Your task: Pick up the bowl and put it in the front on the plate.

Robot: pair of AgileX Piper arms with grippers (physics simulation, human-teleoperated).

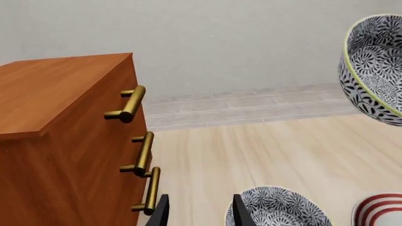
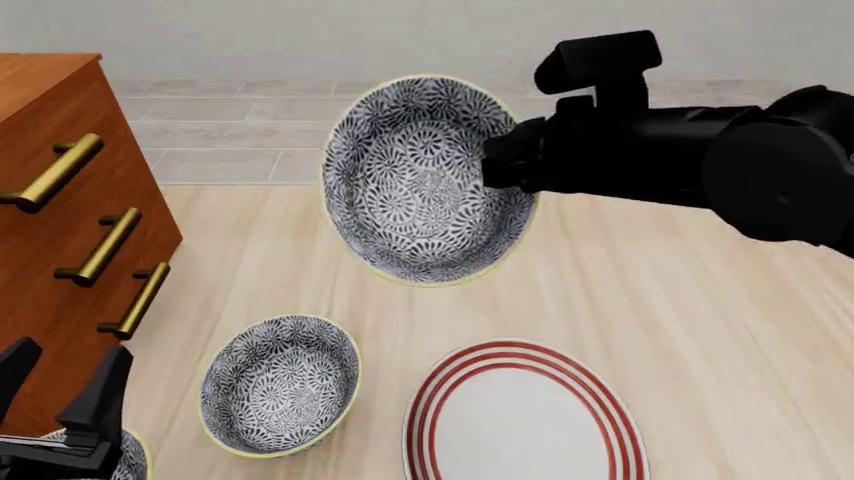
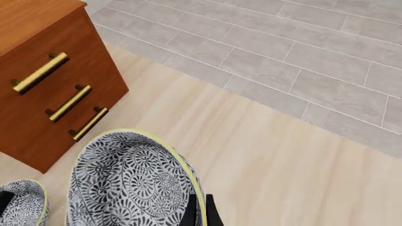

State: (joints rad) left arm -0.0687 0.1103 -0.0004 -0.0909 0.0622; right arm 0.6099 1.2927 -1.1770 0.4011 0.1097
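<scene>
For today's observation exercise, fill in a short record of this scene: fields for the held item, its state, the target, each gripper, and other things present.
held item: the bowl, floral, yellow rim
state: lifted off the table, tilted, opening facing the front camera
holder: right gripper, fingers pinching the rim
target: the plate, bare, on the table below and nearer the camera
left gripper: open, low beside a second bowl
other: wooden drawer unit with brass handles, at left

You worked over a pale wood tabletop [image 2: 694,300], a brass-handled wooden drawer cabinet [image 2: 54,200] at left, grey-tiled floor [image 3: 301,56] beyond.
</scene>
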